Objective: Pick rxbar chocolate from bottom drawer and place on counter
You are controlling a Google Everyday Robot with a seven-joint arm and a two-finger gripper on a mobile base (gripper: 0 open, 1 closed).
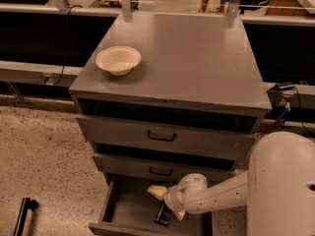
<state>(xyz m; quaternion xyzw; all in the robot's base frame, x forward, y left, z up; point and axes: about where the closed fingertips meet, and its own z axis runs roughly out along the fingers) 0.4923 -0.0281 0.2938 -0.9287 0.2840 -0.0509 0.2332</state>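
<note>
Speckled flooring (44,151) spreads out to the left of the grey cabinet, whose counter (197,58) carries a pale bowl (118,59) near its left front corner. Down low, the bottom drawer (125,208) is pulled out. The white arm (216,198) reaches into it from the right, with the gripper (166,209) close to the drawer floor.

A small dark shape beneath the gripper looks to be the rxbar chocolate (162,216), lying flat near the middle of the drawer. Part of that shape may be the gripper itself, as the shadow there is deep. The gripper is spread, not clamped on the bar.

The bar seems the main worry. It is thin, slick-wrapped and flat on smooth metal, so a shallow pinch could skate over it or nudge it toward the drawer's front wall. A grip on one end alone might let it swing loose on the way up.

The middle drawer (157,168) hangs just above the wrist, so a straight lift could knock the arm against it. Pulling outward first seems safer. Up top, a set-down too far left could bump the bowl.
</note>
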